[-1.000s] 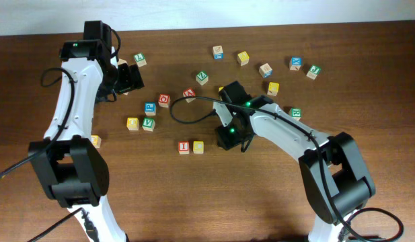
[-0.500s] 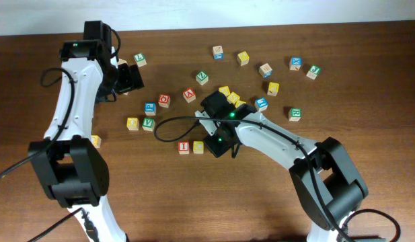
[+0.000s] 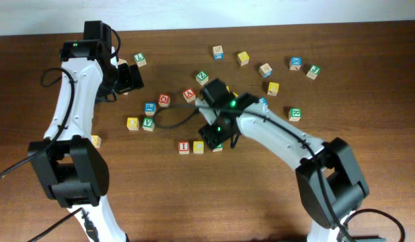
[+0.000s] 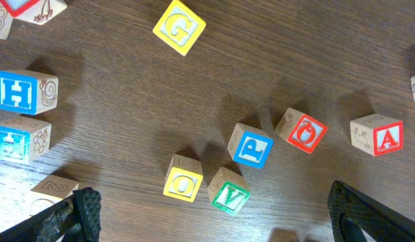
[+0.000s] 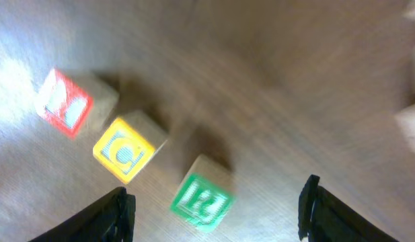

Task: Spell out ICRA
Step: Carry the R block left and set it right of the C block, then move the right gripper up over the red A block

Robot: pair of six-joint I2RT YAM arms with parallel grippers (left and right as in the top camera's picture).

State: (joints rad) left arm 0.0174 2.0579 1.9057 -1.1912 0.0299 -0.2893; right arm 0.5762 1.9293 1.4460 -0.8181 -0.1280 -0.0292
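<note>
— Worst from here?
— Clipping the green R [image 5: 202, 198] with any careless swing: tilted, just beside the yellow C [image 5: 123, 153], a shade out of line with the red I [image 5: 66, 104], and right below the right fingers [image 5: 116, 214] (blurred view, so hard to judge clearance).
— Holding anything?
— Nothing. Spread wide, above the R and clear of it. Same for the left fingers [image 4: 83, 214]: wide apart, empty, above the table [image 4: 194, 67].
— And the last letter?
— Left to fetch the red A [image 4: 379, 134], well apart from the row, near a red-lettered block [image 4: 303, 131]. Easy to nudge that neighbour when reaching in.
</note>
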